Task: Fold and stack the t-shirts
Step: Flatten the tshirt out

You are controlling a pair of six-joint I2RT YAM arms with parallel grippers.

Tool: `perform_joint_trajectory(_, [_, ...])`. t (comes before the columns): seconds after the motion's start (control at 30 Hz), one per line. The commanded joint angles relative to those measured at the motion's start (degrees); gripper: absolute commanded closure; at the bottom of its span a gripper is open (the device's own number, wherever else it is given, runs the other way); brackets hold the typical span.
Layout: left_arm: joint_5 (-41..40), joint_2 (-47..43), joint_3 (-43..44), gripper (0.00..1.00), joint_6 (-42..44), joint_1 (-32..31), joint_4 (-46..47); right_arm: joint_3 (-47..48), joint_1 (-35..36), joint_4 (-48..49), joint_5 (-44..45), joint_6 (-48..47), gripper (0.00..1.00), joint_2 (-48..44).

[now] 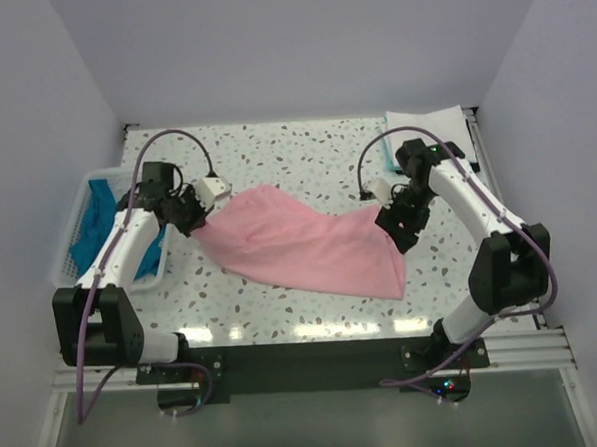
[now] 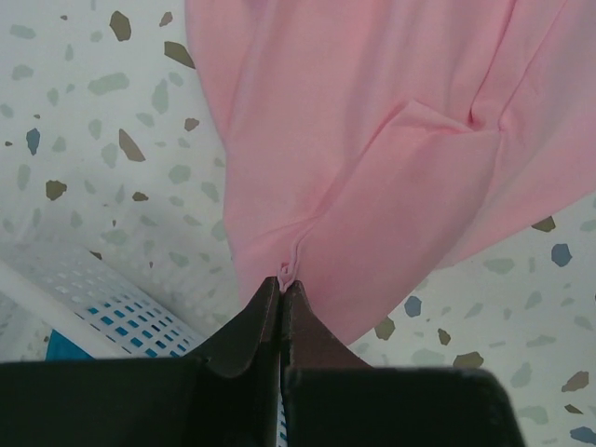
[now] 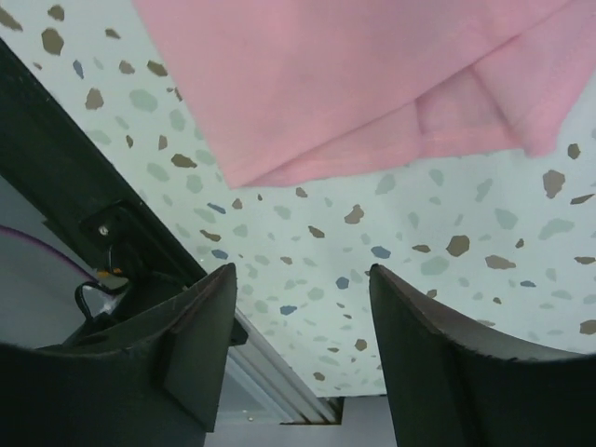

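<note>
A light pink t-shirt (image 1: 300,243) lies crumpled across the middle of the table. My left gripper (image 1: 197,227) is shut on a pinch of its left edge, and the cloth bunches at the tips in the left wrist view (image 2: 282,279). The pink shirt (image 2: 372,140) spreads away from the jaws. My right gripper (image 1: 399,233) is open and empty at the shirt's right end. In the right wrist view it (image 3: 303,275) hangs over bare table, with the pink shirt's hem (image 3: 354,74) beyond the tips. Teal-blue shirts (image 1: 93,219) lie in the basket. A white shirt (image 1: 429,125) lies at the back right.
The white lattice basket (image 1: 69,245) stands at the table's left edge, close to my left arm; its wall also shows in the left wrist view (image 2: 74,298). The table's front rail (image 3: 56,158) runs along the near edge. Walls enclose the table on three sides.
</note>
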Motion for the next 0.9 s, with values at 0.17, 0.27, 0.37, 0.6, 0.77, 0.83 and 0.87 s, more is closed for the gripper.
perform_joint_trajectory(0.17, [-2.9, 5.1, 3.1, 1.00, 0.3, 0.4, 3.4, 15.5, -2.6, 1.1, -2.3, 9.3, 0.47, 15.2])
perform_joint_trajectory(0.27, [-2.8, 6.1, 3.8, 1.00, -0.4, 0.4, 3.9, 18.0, -2.5, 2.1, -2.4, 11.3, 0.52, 20.4])
perform_joint_trajectory(0.37, [-2.5, 6.9, 4.8, 1.00, -1.3, 0.4, 3.9, 19.1, -2.6, 2.8, -3.6, 13.4, 0.53, 24.8])
perform_joint_trajectory(0.6, [-2.4, 7.7, 5.0, 1.00, -2.0, 0.4, 4.1, 19.4, -2.3, 7.3, -3.9, 16.0, 0.54, 29.1])
perform_joint_trajectory(0.77, [-2.7, 8.7, 5.9, 1.00, -2.7, 0.4, 4.0, 20.4, -1.8, 9.7, -3.0, 17.0, 0.55, 32.2])
perform_joint_trajectory(0.83, [-2.8, 8.8, 6.3, 1.00, -3.0, 0.4, 4.0, 20.4, -1.9, 10.5, -2.2, 17.1, 0.56, 33.1])
perform_joint_trajectory(0.87, [-2.8, 9.0, 6.6, 1.00, -3.0, 0.4, 3.9, 20.5, -1.8, 11.2, -1.6, 17.1, 0.56, 33.9])
